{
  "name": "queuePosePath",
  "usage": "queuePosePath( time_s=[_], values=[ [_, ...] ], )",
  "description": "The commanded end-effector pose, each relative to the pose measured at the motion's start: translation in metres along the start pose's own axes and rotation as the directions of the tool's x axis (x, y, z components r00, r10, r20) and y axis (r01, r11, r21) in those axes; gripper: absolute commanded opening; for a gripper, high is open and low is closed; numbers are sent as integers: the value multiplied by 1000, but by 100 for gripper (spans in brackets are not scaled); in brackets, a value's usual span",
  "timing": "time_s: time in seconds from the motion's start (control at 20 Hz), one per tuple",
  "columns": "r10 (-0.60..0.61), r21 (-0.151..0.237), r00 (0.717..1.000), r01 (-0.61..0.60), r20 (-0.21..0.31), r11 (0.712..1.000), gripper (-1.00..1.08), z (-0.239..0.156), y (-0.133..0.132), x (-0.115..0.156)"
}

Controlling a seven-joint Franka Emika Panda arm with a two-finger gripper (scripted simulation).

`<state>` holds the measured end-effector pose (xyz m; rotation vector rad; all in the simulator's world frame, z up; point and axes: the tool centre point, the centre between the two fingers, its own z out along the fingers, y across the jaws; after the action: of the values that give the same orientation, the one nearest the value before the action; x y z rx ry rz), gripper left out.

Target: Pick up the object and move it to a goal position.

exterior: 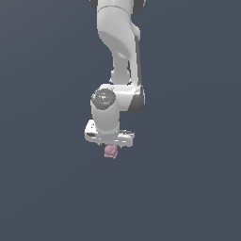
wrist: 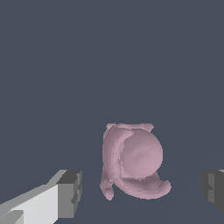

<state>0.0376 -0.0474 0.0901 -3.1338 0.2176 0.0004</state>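
While the plain slate-grey background (exterior: 42, 188) fills both views without any visible edge or seam, the white, glossy Franka arm (exterior: 117, 42) comes down from the top of the exterior view, nearly vertical. Its thick upper segment narrows into a slimmer link that ends at a rounded joint with a dark grey cap facing the camera. Below that joint the wrist drops straight down to a flat white flange, which sits slightly tilted, its end toward the exterior view's right a little lower.

Under the flange hangs the white gripper with dark grey finger pads (wrist: 141, 192), pointing straight down. In the wrist view its two fingers stand well apart, one grey pad (wrist: 70, 193) on each side of the frame, with open background between each pad and the thing that lies between them. The jaws are spread and grip nothing.

Between the fingers sits the small dusty-pink lumpy object (wrist: 133, 159), a rounded body with curved ridges and short knobby stubs. It touches neither pad. In the exterior view the same pink object (exterior: 110, 151) shows just beneath the flange, partly hidden by it, much smaller than the gripper above. Whether it rests on a surface cannot be told against the uniform grey.
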Motion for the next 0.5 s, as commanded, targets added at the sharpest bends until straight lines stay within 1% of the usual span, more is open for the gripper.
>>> queuePosePath(
  time_s=[0.0,0.45],
  values=[
    [0,0,1000,0,0,1000,100,3,0,0],
    [1,0,1000,-1,0,1000,100,45,0,-1]
  ],
)
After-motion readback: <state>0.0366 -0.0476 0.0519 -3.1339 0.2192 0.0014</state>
